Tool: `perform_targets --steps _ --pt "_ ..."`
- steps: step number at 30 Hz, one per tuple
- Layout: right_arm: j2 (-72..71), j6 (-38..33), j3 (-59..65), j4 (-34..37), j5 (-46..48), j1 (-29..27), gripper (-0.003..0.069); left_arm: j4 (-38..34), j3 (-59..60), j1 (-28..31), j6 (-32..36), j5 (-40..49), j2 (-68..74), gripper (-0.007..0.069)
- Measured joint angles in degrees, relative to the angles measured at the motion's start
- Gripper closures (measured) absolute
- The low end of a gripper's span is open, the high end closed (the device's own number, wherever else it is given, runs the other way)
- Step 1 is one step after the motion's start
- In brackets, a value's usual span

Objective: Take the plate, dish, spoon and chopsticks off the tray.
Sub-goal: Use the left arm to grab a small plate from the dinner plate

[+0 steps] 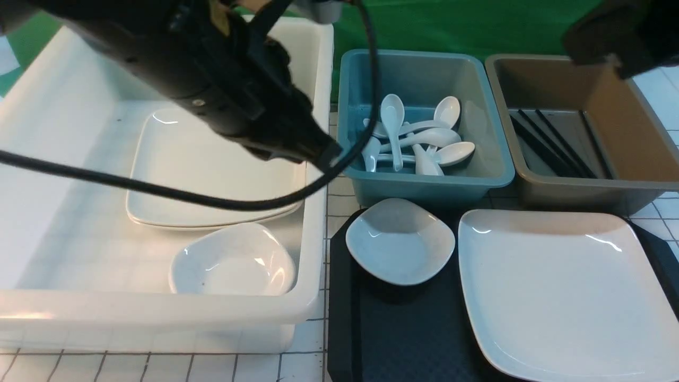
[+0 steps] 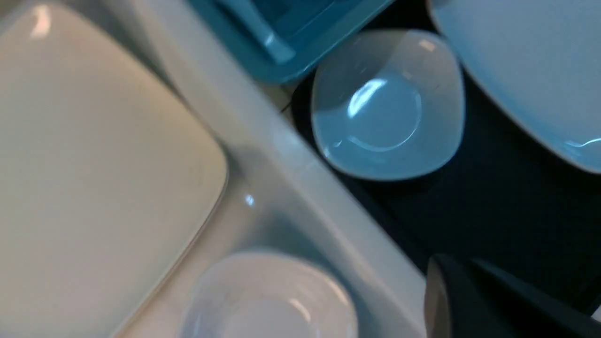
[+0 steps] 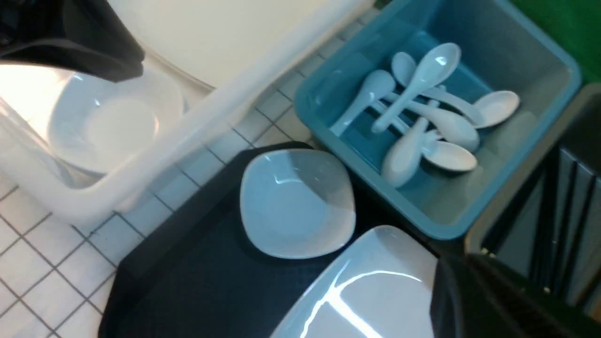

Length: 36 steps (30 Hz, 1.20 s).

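On the black tray (image 1: 408, 339) sit a small white dish (image 1: 400, 241) at its far left corner and the large white plate (image 1: 562, 297) to the right of it. Several white spoons (image 1: 419, 138) lie in the teal tub (image 1: 424, 187). Black chopsticks (image 1: 551, 143) lie in the brown tub (image 1: 573, 200). My left gripper (image 1: 326, 154) hangs shut and empty over the white tub's right wall; its fingers (image 2: 469, 300) show near the dish (image 2: 387, 103). My right gripper (image 3: 469, 300) is shut and empty, held high over the plate's (image 3: 366, 291) far edge.
The big white tub (image 1: 315, 223) on the left holds stacked large plates (image 1: 212, 170) and a small dish (image 1: 231, 260). The left arm's cable (image 1: 159, 191) loops across it. The teal and brown tubs stand right behind the tray. Behind them hangs a green backdrop (image 1: 451, 26).
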Motion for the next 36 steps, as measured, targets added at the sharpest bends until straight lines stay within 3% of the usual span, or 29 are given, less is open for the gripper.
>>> perform_targets --steps 6,11,15,18,22,29,36 --pt "-12.95 6.09 15.82 -4.4 0.13 0.0 0.0654 1.55 -3.27 -10.47 4.32 -1.68 9.72 0.0615" --pt "-19.67 11.03 26.85 -7.02 0.53 0.0 0.0654 6.56 -3.27 -14.82 3.48 -5.08 19.13 0.0522" --pt "-22.43 12.83 32.27 -7.09 0.64 0.0 0.0654 9.45 -3.27 -15.32 3.28 -7.54 25.47 0.0381" --pt "-23.22 13.88 33.46 -7.09 0.68 0.0 0.0654 13.35 -3.27 -15.32 1.86 -11.58 29.84 0.023" --pt "-23.27 13.99 33.46 -7.14 0.5 0.0 0.0654 17.21 -3.27 -15.32 0.0 -16.03 32.27 0.0132" --pt "-23.27 13.99 33.46 -7.25 0.44 0.0 0.0654 22.5 -3.27 -14.92 -2.82 -19.58 35.96 0.0098" --pt "-23.27 13.99 33.46 -7.25 -0.08 0.0 0.0654 22.14 -3.32 -13.1 -4.39 -19.83 37.89 0.0111"
